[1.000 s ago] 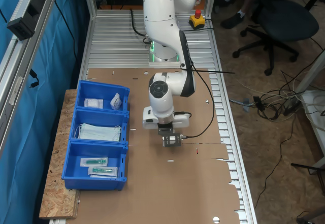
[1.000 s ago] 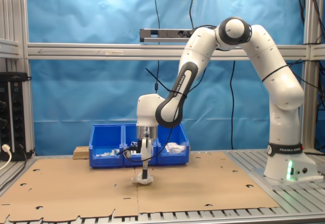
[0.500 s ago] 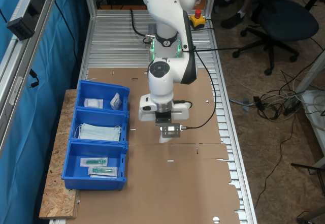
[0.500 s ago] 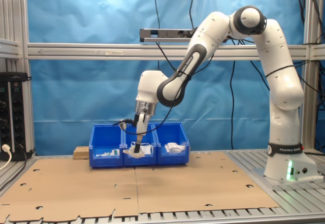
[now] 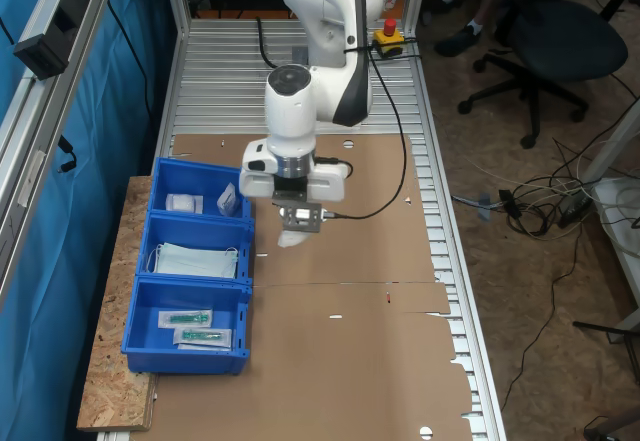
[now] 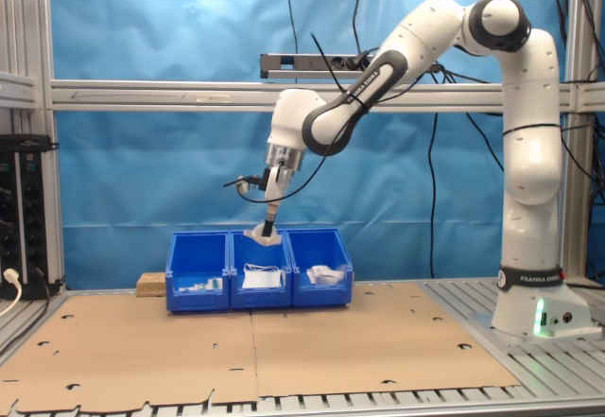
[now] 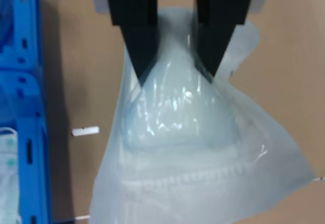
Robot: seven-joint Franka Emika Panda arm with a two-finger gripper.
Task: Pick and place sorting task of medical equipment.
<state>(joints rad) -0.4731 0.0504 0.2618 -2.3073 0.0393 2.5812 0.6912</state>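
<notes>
My gripper (image 5: 297,223) hangs in the air, shut on the medical equipment (image 5: 291,239), a puffy white packet in clear wrap. In the second exterior view the gripper (image 6: 269,229) holds the packet (image 6: 264,236) in front of the row of blue bins (image 6: 258,285), by the middle one. In the first exterior view it hovers above the cardboard, just beside the bins' inner wall. In the wrist view the black fingers (image 7: 136,31) pinch the packet (image 7: 183,148) at its upper fold, and the gripper (image 7: 176,74) has brown cardboard far below it.
Three blue bins stand in a row at the first exterior view's left: one (image 5: 172,180) with small white packets, one with a pale blue face mask (image 5: 195,259), one with long clear packets (image 5: 192,327). Brown cardboard (image 5: 350,361) covers the table. A red stop button (image 5: 388,39) sits by the arm's base.
The arm has lifted the packet off the cardboard, raised it high and carried it toward the blue bins. The gripper stayed shut on it throughout.
</notes>
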